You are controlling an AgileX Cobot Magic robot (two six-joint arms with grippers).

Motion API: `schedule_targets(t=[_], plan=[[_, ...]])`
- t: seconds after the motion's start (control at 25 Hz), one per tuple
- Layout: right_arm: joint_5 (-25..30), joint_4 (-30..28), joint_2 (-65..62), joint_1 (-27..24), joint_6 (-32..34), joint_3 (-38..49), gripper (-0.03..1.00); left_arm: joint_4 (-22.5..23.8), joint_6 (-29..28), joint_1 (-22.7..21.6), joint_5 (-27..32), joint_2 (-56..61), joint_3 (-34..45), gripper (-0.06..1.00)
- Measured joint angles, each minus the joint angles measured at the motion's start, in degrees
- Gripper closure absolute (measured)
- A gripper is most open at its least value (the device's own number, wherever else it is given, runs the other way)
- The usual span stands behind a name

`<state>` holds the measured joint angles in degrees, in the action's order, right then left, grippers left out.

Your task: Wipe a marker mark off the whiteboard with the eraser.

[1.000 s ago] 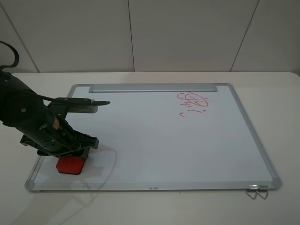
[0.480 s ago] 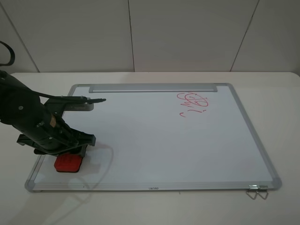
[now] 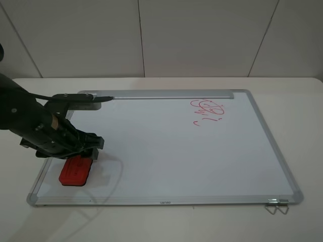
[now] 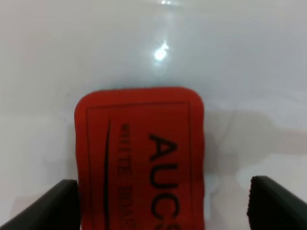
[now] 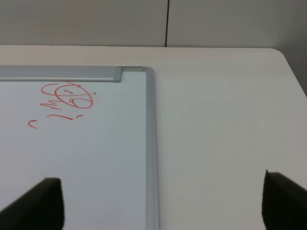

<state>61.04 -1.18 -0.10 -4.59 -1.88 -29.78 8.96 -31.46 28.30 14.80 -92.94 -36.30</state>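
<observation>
As eraser [image 3: 75, 170] lies — gripper [image 4: 165, 201] spread.

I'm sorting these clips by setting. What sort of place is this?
Probably a robot lab or test bench: a bare white table against plain panelled walls, holding only a whiteboard with a red eraser and a curly red scribble, and a black robot arm above it.

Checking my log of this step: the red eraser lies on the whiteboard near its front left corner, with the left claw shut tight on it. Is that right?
Not quite. The eraser does lie on the whiteboard near its front left corner, but the left claw is open, not shut on it: in the left wrist view its fingers stand wide, one with a clear gap to the eraser.
</observation>
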Motion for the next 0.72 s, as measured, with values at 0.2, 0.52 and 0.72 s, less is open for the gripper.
schedule_targets(t=[0.2, 0.52, 0.72], plan=[[0.0, 0.0, 0.0, 0.0, 0.0, 0.0, 0.26, 0.13, 4.34, 0.0, 2.08, 5.81, -3.99, 0.17], [0.0, 0.0, 0.0, 0.0, 0.0, 0.0, 0.26, 0.24, 9.79, -2.78, 15.21, 15.94, -10.26, 0.17], [0.0, 0.0, 0.0, 0.0, 0.0, 0.0, 0.26, 0.24, 16.61, -10.08, 27.13, 23.09, -10.43, 0.17]])
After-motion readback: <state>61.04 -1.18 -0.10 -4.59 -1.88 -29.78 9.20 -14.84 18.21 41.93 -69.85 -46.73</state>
